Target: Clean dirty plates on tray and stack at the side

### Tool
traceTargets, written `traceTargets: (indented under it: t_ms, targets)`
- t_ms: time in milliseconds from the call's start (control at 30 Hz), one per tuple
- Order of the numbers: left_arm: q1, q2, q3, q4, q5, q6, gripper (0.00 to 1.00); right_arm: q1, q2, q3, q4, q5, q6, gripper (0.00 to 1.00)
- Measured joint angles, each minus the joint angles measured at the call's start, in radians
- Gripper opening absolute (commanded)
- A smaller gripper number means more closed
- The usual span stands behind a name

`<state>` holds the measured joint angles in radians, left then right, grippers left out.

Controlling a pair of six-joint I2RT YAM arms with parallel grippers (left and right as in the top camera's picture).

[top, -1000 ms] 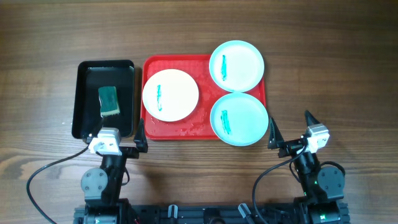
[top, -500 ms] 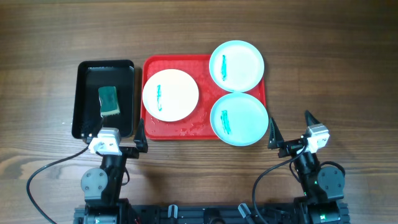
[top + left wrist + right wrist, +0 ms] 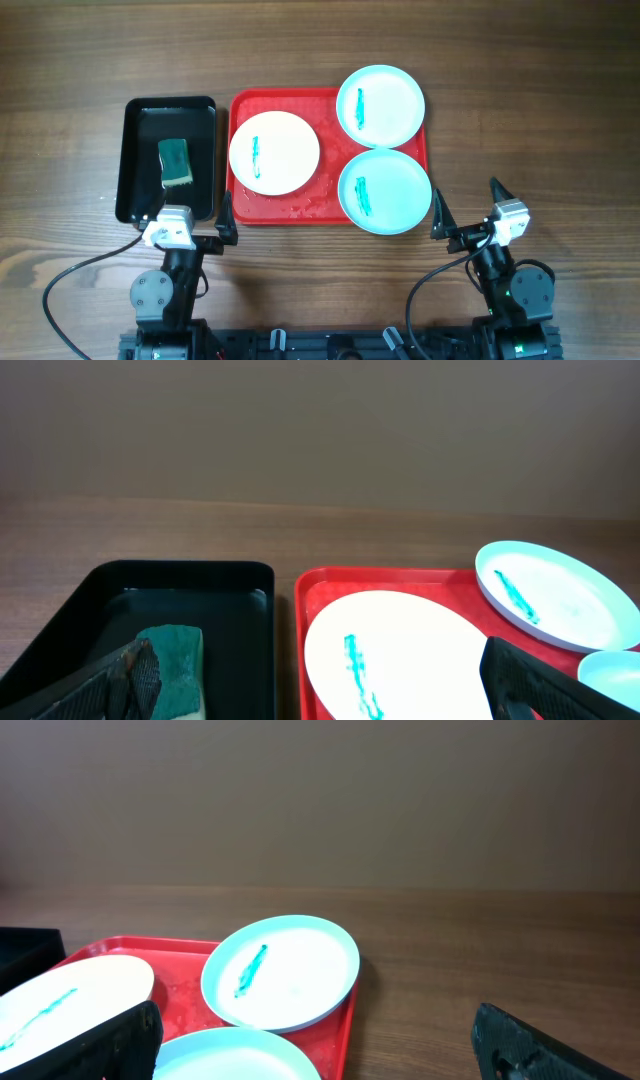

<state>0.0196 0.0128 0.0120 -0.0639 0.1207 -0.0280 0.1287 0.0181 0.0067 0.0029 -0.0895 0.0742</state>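
The red tray [image 3: 300, 208] lies at the table's middle, wet-looking. On it sit a white plate [image 3: 275, 153] at the left, a pale aqua plate [image 3: 380, 105] at the far right and a second aqua plate [image 3: 385, 191] at the near right. Each bears a teal-green smear. My left gripper [image 3: 190, 225] is open and empty, near the tray's near left corner. My right gripper [image 3: 468, 212] is open and empty, right of the near aqua plate. The left wrist view shows the white plate [image 3: 400, 660] and the tray [image 3: 310, 595]. The right wrist view shows the far aqua plate [image 3: 282, 972].
A black tray [image 3: 140, 160] stands left of the red tray and holds a green sponge [image 3: 176, 162], also seen in the left wrist view [image 3: 178, 665]. Bare wooden table [image 3: 540, 120] lies to the right of the red tray.
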Motion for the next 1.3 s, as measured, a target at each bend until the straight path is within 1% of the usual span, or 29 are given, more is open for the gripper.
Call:
traceTargets:
  t_ms: [367,533,667,800,933,1167,1233,1300]
  targets:
    - [0.0,0.0,0.0,0.01,0.068,0.0,1.0,0.0,0.0,0.0,0.005,0.0,0.019,1.0]
    - [0.0,0.0,0.006,0.009,0.072,-0.001,1.0,0.0,0.0,0.005,0.006,0.0,0.027,1.0]
    - [0.0,0.018,0.057,-0.028,0.072,-0.035,1.0,0.0,0.0,0.045,0.005,-0.009,0.027,1.0]
    - [0.0,0.092,0.188,-0.117,0.072,-0.068,1.0,0.0,0.013,0.097,-0.003,-0.042,0.03,1.0]
    - [0.0,0.21,0.375,-0.224,0.072,-0.08,1.0,0.0,0.091,0.184,-0.008,-0.05,0.03,1.0]
    - [0.0,0.526,0.715,-0.464,0.087,-0.084,1.0,-0.001,0.383,0.43,-0.02,-0.152,0.03,1.0]
    - [0.0,0.615,0.81,-0.554,0.087,-0.084,1.0,-0.001,0.473,0.502,-0.08,-0.192,0.03,1.0]
    - [0.0,0.695,0.888,-0.612,0.087,-0.084,1.0,-0.001,0.558,0.575,-0.165,-0.217,0.031,1.0]
